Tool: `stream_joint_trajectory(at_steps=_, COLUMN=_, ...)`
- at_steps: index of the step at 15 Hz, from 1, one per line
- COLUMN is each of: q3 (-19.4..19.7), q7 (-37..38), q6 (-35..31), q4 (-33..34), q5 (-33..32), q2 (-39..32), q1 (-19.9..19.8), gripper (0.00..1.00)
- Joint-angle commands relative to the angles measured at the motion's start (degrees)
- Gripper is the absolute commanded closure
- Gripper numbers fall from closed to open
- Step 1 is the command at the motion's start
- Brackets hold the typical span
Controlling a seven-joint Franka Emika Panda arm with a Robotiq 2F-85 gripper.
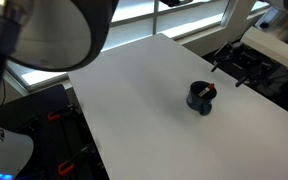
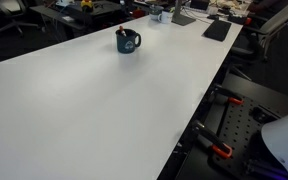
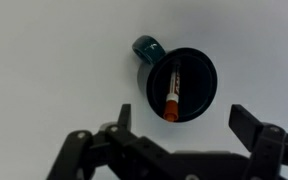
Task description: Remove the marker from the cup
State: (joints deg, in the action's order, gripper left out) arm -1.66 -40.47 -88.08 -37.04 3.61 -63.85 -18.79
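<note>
White table [image 2: 104, 110] is filling the office. Gripper [image 3: 182, 120] is hanging directly over the cup [image 3: 199, 80], fingers spread wide, probably lining up a grab. Marker [image 3: 172, 95] is leaning inside the cup, not yet out.

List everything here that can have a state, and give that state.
cup: upright on the table, marker inside.
marker: in the cup, leaning against its wall, not gripped.
gripper: open, fingers wide apart, holding nothing.
</note>
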Motion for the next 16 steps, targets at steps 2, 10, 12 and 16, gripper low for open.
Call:
stream_joint_trajectory(at_steps=2, q3=0.24, q7=3.36, q6=5.22, q4=4.44, q5=0.23, q2=-2.02, q1=0.53, gripper=0.00)
stream_joint_trajectory(at_steps=10, q3=0.07, q7=2.14, q6=3.50, q4=2.53, q5=-0.05, q2=-1.46, q1=0.20, gripper=0.00)
stream_joint_trajectory(at_steps=12, q3=0.03, q7=2.09, q6=4.34, q4=3.86, q5=0.02, q2=-2.33, q1=-0.07, gripper=0.00)
stream_joint_trajectory(at_steps=16, q3=-0.07, q7=3.13, q6=5.33, q4=5.87, q5=0.38, q2=-3.60, q1=-0.60, gripper=0.00)
